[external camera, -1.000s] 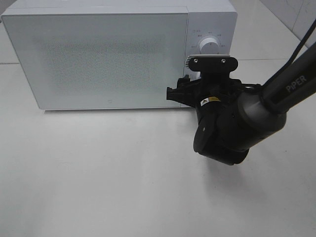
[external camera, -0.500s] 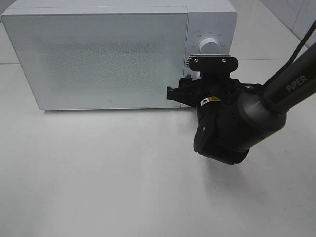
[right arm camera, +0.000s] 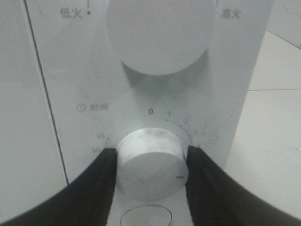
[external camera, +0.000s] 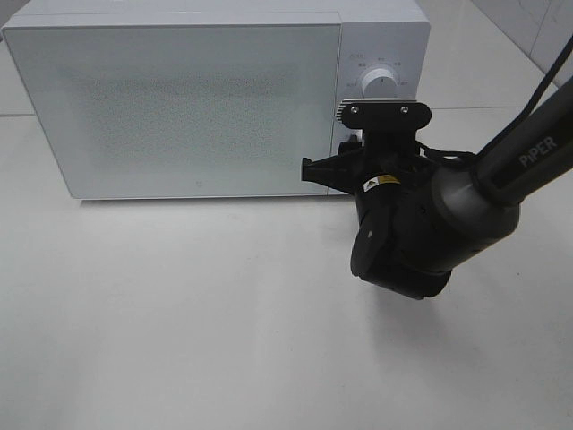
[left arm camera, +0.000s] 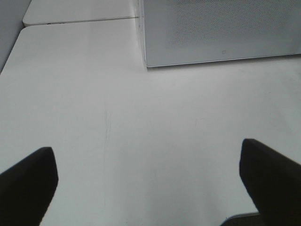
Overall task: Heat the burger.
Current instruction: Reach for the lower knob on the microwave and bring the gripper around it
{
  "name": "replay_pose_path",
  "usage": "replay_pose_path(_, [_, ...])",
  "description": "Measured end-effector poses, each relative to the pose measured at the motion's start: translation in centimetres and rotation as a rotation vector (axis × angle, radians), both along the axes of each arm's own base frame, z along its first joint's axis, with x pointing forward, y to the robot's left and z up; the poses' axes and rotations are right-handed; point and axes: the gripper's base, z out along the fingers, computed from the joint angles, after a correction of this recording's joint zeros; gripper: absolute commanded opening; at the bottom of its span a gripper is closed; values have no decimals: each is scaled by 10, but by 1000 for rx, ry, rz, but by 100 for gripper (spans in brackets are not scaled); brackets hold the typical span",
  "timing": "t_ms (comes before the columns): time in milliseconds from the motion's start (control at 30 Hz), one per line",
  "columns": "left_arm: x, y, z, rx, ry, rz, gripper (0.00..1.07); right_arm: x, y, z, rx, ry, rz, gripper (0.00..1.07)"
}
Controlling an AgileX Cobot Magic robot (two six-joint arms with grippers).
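The right gripper [right arm camera: 148,165] has drawn its fingers [right arm camera: 94,188] in from a wide spread a second ago. They now press on both sides of the timer knob [right arm camera: 150,157], the lower of two dials on the control panel of a white microwave oven [external camera: 197,98]. The larger power knob [right arm camera: 157,35] next to it is untouched. The arm has barely shifted in the overhead view; the change is all in the grip.

The oven door [external camera: 179,107] is closed and its speckled panel gives no view inside. The burger appears in no camera, so it is most likely already inside, though that cannot be confirmed.

With the door shut and the dial gripped, setting the time looks like the step in hand, late in the job of heating the burger. The dial's red mark sits well off the zero of the printed minute scale; whether the timer is already running cannot be told.

The left gripper [left arm camera: 148,188] hangs over the bare white desk [external camera: 179,313] in front of the oven, its fingers [left arm camera: 28,183] spread wide and holding nothing.
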Motion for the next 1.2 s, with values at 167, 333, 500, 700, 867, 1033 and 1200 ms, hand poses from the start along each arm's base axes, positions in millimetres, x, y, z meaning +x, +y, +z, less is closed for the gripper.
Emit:
replay_pose_path(167, [0, 0, 0, 0, 0, 0, 98, 0, 0, 0, -4, 0, 1, 1])
replay_pose_path(333, [0, 0, 0, 0, 0, 0, 98, 0, 0, 0, -10, 1, 4, 1])
replay_pose_path(500, [0, 0, 0, 0, 0, 0, 98, 0, 0, 0, -8, 0, 4, 0])
replay_pose_path(700, [0, 0, 0, 0, 0, 0, 98, 0, 1, 0, 93, -16, -4, 0])
replay_pose_path(867, [0, 0, 0, 0, 0, 0, 98, 0, 1, 0, 200, -29, -14, 0])
replay_pose_path(1033, [0, 0, 0, 0, 0, 0, 98, 0, 0, 0, 376, -50, -33, 0])
replay_pose_path(1200, [0, 0, 0, 0, 0, 0, 98, 0, 0, -1, 581, -70, -64, 0])
